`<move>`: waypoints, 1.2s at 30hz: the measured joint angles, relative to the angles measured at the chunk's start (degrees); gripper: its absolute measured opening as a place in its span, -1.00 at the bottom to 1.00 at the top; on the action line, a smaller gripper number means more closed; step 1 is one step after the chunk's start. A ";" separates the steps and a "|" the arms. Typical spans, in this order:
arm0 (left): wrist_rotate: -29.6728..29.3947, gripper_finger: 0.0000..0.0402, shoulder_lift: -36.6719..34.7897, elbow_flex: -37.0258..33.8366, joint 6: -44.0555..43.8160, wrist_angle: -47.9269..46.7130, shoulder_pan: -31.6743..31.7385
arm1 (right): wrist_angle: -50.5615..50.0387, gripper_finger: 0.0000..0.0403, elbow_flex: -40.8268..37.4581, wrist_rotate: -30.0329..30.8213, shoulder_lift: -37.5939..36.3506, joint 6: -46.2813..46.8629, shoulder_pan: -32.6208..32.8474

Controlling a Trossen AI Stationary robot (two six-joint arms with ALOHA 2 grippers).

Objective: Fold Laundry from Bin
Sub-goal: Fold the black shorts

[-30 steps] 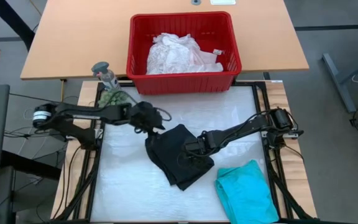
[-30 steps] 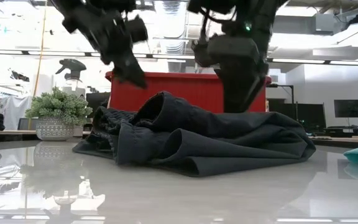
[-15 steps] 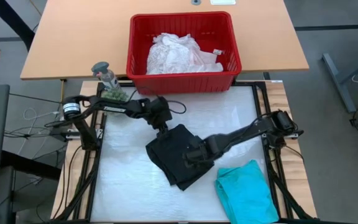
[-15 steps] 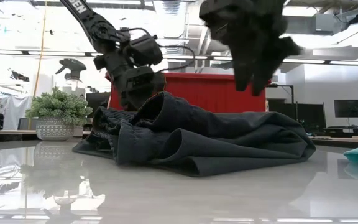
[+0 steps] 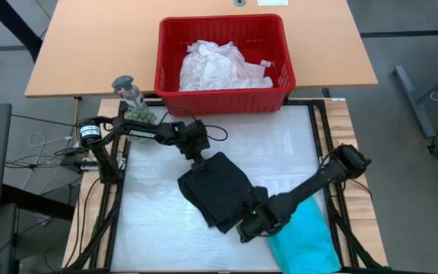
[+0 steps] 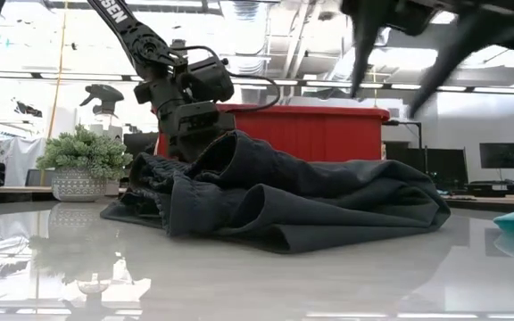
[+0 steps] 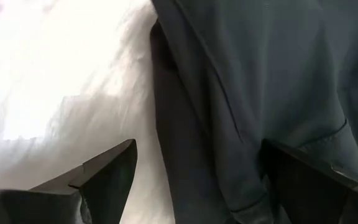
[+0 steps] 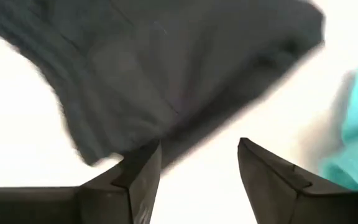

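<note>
The black garment (image 5: 217,190) lies folded in the middle of the white table (image 5: 158,228); it also shows in the low view (image 6: 284,201). My left gripper (image 5: 201,157) is low at its far-left corner, open, one finger (image 7: 107,171) over bare table and the other (image 7: 306,180) over the cloth. My right gripper (image 5: 249,226) hangs open above the garment's near-right edge (image 8: 166,106), next to the teal garment (image 5: 303,237). White laundry (image 5: 215,67) lies in the red bin (image 5: 169,57) beyond the table's far edge. My left gripper stands astride the black garment's far-left edge (image 7: 166,143), slanting down from the table's left. Whether its fingers touch the cloth, I cannot tell. My right gripper touches nothing.
A potted plant (image 6: 78,160) and a spray bottle stand at the table's far left corner. The black frame rails (image 5: 331,152) run along the table's sides. Bare white table lies to the near left.
My left gripper has come down and toward the table's right, onto the black garment's far-left corner. My right gripper has risen off the garment's middle, gone toward the near edge and rolled about its own line. The garment keeps its place.
</note>
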 joint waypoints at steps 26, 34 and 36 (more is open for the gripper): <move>-4.89 0.66 -0.02 0.04 -8.87 -3.67 -0.17 | 7.84 0.30 -1.41 1.49 -0.17 6.87 0.59; -5.22 0.66 -0.02 0.02 -8.71 -3.58 -0.17 | -0.35 0.03 -1.45 8.31 -0.30 -0.63 -4.61; -5.29 0.66 -0.02 0.02 -8.69 -3.57 -0.20 | 1.91 -0.20 -1.45 8.30 0.09 -4.68 -5.60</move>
